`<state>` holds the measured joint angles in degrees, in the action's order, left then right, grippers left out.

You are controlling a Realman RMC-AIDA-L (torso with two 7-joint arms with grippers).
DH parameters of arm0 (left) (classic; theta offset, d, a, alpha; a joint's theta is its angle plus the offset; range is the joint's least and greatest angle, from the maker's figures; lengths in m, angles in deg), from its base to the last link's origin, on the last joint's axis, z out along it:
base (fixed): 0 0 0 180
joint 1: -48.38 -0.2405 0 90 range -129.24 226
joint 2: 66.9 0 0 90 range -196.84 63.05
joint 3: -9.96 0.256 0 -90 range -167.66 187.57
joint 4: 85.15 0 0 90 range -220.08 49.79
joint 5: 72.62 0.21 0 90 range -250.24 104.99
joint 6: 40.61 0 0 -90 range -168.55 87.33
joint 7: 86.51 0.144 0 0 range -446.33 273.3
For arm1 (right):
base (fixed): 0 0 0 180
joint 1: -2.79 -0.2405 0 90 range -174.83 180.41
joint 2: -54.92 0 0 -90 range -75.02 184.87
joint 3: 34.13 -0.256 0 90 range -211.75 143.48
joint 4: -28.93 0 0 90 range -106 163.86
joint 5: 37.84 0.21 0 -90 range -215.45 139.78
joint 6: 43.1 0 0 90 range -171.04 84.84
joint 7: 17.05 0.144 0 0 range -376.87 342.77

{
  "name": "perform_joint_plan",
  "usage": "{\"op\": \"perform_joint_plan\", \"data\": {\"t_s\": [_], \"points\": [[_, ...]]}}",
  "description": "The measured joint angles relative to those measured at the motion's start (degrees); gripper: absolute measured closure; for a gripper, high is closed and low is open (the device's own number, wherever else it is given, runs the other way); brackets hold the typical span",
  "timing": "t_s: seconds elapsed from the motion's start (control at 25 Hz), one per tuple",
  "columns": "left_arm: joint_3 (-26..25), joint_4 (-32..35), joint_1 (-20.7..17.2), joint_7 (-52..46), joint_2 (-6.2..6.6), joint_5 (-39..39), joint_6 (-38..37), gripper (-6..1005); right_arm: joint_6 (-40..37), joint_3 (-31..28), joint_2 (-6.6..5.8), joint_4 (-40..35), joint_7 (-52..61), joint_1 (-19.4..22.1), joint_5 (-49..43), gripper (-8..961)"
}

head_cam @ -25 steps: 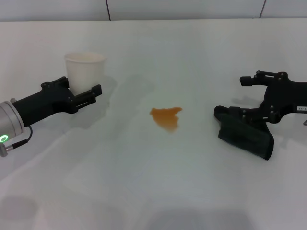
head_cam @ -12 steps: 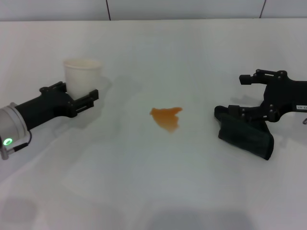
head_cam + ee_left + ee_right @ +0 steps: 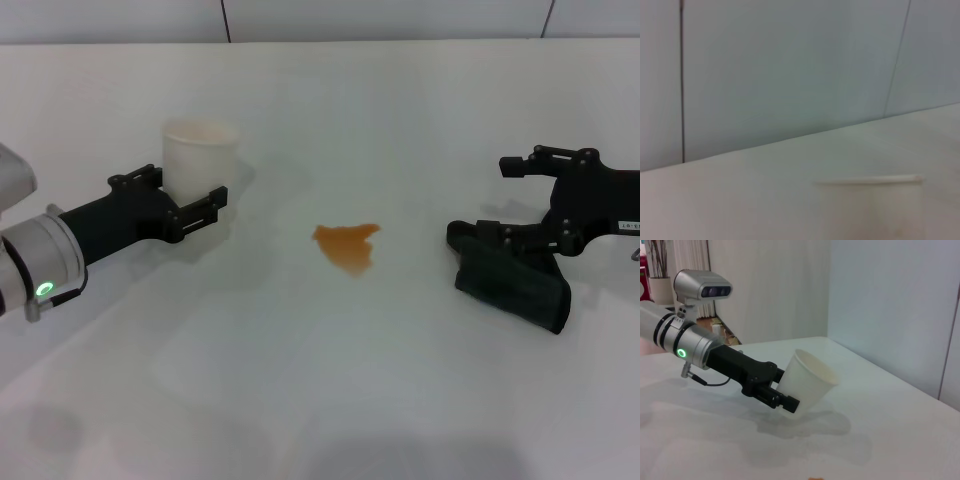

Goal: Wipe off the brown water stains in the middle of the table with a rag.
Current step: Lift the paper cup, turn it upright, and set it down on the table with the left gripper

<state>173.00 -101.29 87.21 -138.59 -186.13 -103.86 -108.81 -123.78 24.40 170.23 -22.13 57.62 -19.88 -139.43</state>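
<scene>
Two black grippers work over the white table: the left gripper reaches in low, clamping one white paper cup; one orange-brown stain lies mid-table; the right gripper, fingers spread, hovers over one dark green rag.

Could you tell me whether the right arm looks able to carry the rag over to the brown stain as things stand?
Probably yes. The right gripper sits at the rag, and only bare table lies between it and the brown water stains. The left gripper holds the cup well off to the other side.
</scene>
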Motion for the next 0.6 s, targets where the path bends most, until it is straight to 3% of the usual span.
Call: {"op": "perform_joint_plan", "data": {"t_s": [0.6], "points": [[0.0,0.9,0.6,1.0,-0.03,1.5,0.9,282,0.0,-0.1,0.00,0.2,-0.2,0.2,0.0,84]]}}
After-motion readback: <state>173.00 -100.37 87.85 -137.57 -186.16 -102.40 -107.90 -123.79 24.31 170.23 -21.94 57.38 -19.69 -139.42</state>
